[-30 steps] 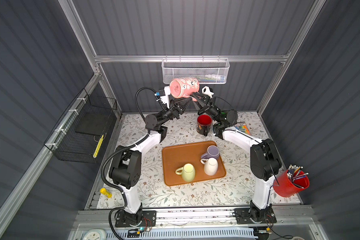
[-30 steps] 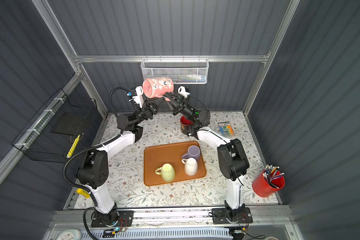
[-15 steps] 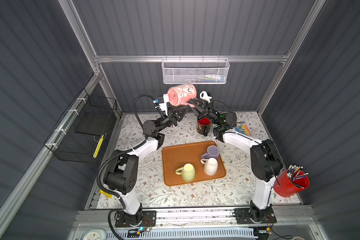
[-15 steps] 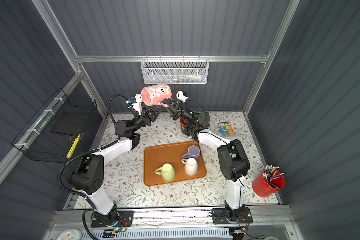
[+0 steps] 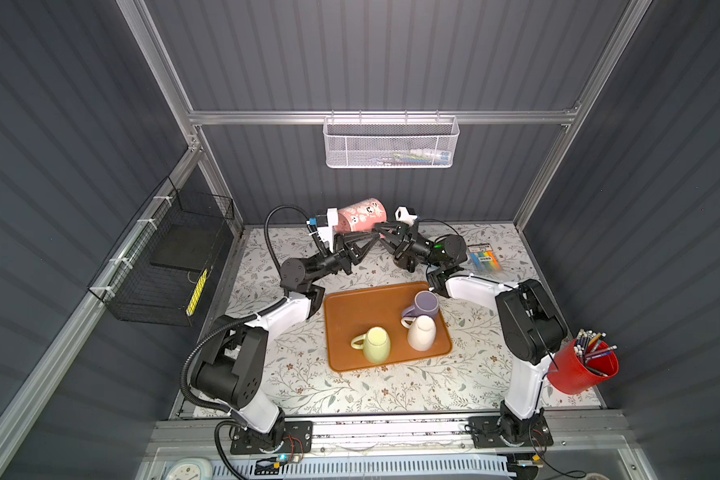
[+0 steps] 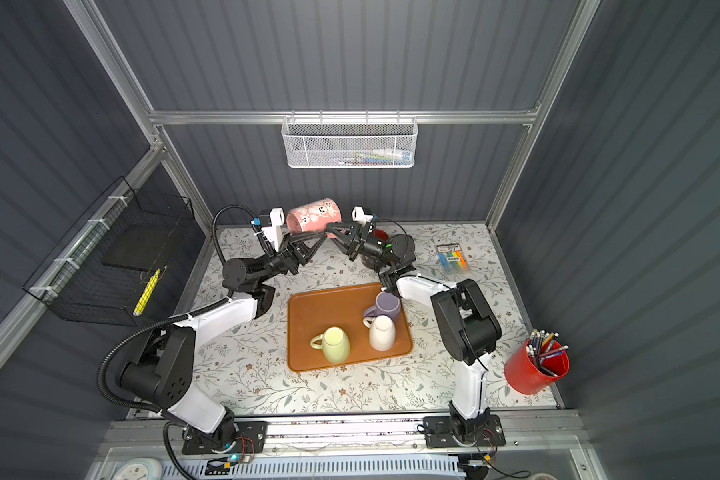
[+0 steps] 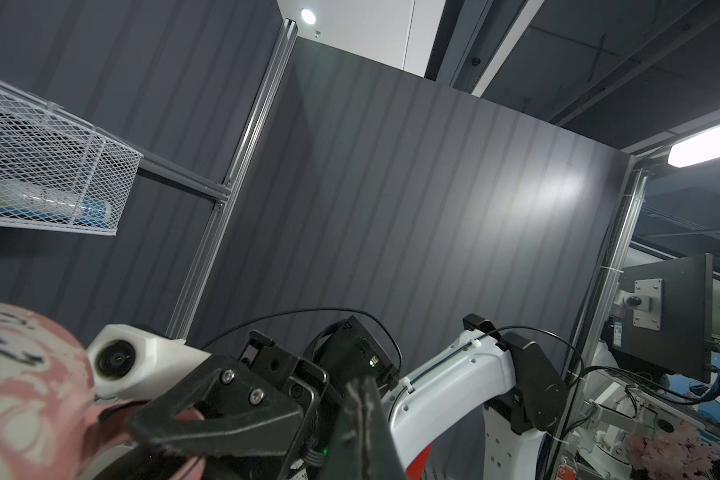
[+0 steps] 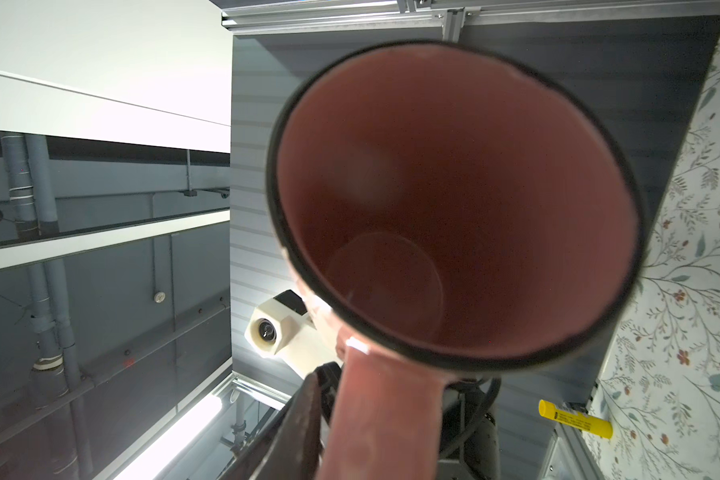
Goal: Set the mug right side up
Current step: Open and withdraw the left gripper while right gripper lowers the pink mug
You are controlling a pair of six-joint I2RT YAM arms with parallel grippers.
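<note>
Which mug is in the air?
The pink mug, held by the right gripper; the yellow mug, white mug and purple mug stand on the tray.

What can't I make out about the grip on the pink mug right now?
- Both top views: whether the left gripper touches the pink mug; its tip overlaps the right gripper's, too small.
- Right wrist view: one right finger shows; the handle hides the other.
- Left wrist view: most of the mug, cut off by the frame edge.

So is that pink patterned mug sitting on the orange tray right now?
No, the pink patterned mug is held up on its side near the back wall, clear of the orange tray.
</note>
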